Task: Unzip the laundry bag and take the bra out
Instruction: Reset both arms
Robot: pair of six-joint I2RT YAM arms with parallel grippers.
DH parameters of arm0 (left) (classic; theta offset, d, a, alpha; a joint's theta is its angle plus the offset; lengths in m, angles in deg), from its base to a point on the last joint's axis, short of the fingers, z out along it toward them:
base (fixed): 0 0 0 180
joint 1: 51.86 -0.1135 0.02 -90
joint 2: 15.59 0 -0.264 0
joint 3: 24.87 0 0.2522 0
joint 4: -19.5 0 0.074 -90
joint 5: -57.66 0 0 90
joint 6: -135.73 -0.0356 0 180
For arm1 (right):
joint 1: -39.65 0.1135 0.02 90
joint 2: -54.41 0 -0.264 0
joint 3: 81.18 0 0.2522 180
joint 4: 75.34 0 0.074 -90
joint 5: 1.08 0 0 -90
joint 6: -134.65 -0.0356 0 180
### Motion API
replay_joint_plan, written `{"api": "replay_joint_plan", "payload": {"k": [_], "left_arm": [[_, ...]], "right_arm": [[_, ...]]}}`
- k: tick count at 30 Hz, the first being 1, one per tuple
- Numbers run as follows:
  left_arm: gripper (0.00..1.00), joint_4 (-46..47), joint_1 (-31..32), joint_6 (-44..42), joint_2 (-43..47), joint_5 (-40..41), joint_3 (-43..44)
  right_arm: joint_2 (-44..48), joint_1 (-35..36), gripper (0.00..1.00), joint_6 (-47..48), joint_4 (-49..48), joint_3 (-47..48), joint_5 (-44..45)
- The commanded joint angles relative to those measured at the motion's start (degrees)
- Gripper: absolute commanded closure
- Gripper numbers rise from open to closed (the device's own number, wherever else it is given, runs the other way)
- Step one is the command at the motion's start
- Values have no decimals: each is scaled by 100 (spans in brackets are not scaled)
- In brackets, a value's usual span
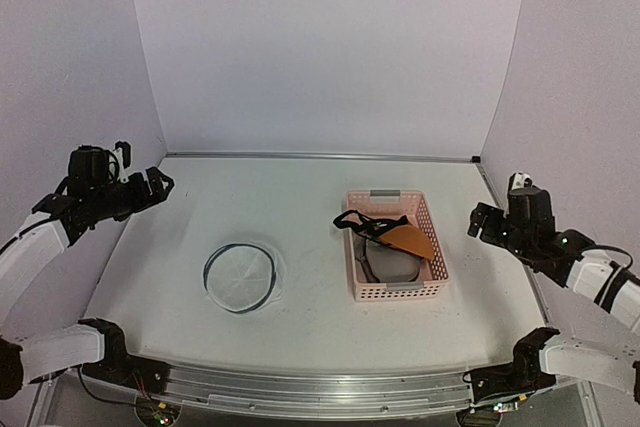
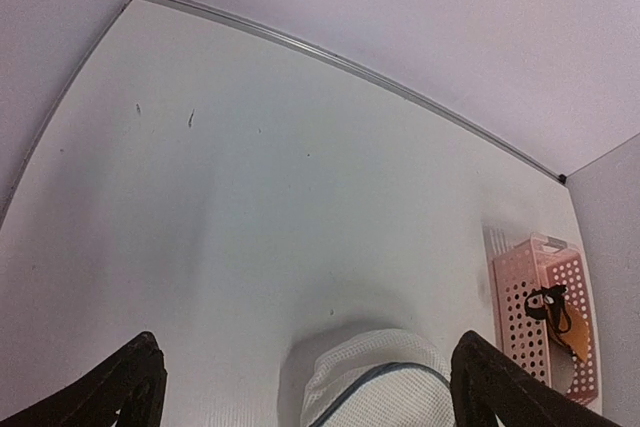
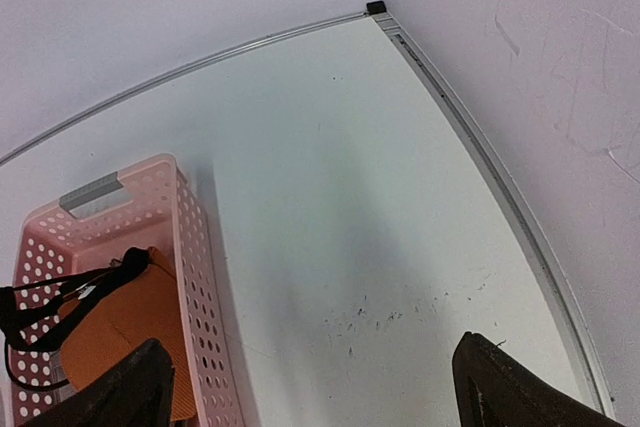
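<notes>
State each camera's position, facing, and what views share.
Top external: high behind the robot, looking down on the table; left hand, right hand show.
Left wrist: faces the back wall over the laundry bag; own fingers show.
Right wrist: faces the far-right corner; own fingers show.
All share the pink basket holding the bra.

A white table stands in a plain booth, closed in by a pale lilac back wall and side walls. A thin metal strip lines its far edge and a metal rail its near edge. The light is soft and even. Faint dark specks near the right edge may be scuffs.
</notes>
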Motion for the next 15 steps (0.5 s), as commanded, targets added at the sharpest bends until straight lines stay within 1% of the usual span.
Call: {"api": "replay_joint_plan", "payload": {"k": [1,5,9,15], "left_arm": [[0,507,8,331,791,-197,-681],[1,587,7,519,1334,-261,-1145],[0,655,9,611,1619,-282,-1378],[0,666,9,612,1639,-252,-1455]], "right_arm": [[892,16,2,175,-671,-450,-178],[1402,17,2,222,-745,-730,-129],[1672,22,2,284,-750,-857,-118],[1525,23,2,238,-736,-794,-166]]}}
